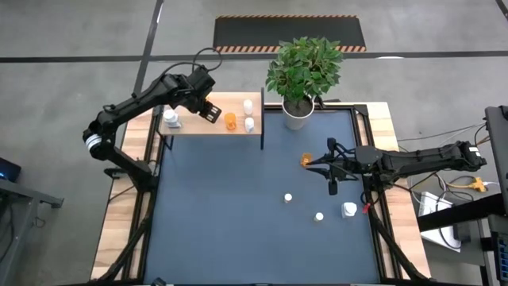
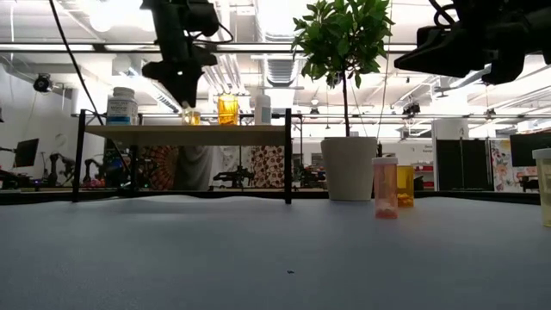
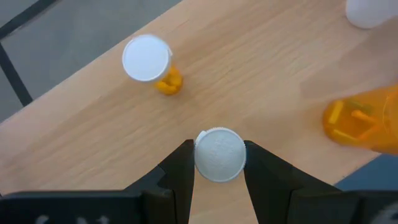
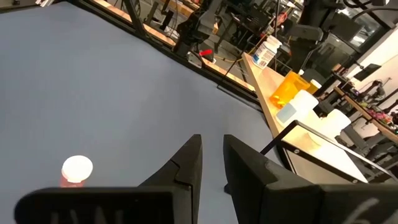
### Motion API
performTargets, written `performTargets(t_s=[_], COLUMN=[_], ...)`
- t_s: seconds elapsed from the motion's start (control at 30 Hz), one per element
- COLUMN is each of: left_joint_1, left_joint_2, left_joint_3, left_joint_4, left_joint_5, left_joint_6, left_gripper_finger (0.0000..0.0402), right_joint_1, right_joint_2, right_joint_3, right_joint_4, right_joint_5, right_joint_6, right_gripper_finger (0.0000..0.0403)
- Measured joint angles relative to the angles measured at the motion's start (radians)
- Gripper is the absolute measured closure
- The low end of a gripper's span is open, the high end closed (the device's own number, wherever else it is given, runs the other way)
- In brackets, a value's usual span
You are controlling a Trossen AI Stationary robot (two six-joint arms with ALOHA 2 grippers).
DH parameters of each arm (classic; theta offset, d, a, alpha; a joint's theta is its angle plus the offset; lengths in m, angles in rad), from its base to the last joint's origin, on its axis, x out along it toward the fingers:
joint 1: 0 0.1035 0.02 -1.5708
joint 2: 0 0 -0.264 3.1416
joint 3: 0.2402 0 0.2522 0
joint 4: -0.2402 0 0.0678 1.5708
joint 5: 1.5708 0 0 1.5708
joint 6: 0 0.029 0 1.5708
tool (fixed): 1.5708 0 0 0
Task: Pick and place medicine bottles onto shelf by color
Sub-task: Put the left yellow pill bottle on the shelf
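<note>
Left gripper [image 3: 217, 163] fingers grasp a white-capped bottle [image 3: 219, 154] between them over the shelf [image 3: 261, 81]

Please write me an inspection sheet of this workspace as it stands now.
Surface: dark blue tabletop, wood strips along its sides.
Job's things: shelf at the far left corner, carrying white bottles and orange bottles; more bottles loose on the tabletop near the right arm, one an orange bottle.
Clutter: potted plant at the far edge.
Grippers: left tool over the shelf, fingers either side of a white-capped bottle; right tool above the tabletop, fingers nearly together, holding nothing.
Cables: black cable looping off the left arm; loose wires beside the right edge.
Surroundings: grey floor, striped mat beyond the table.
</note>
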Motion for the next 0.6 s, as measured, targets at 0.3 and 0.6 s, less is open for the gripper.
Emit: performTargets(t_s=[0.3, 0.6], left_joint_1=[0.003, 0.003], left_joint_2=[-0.001, 0.000], left_joint_3=[-0.028, -0.029], left_joint_4=[0.044, 0.053], left_joint_5=[-0.005, 0.015], left_joint_6=[-0.022, -0.035], left_gripper_finger=[0.0295, 0.0295], right_joint_1=[0.000, 0.000], right_joint_2=[0.000, 0.000], right_joint_3=[0.000, 0.000], right_joint_4=[0.000, -0.001], right_joint_5=[0.000, 0.000], right_joint_6=[0.004, 0.003], right_gripper_finger=[0.0346, 0.0346])
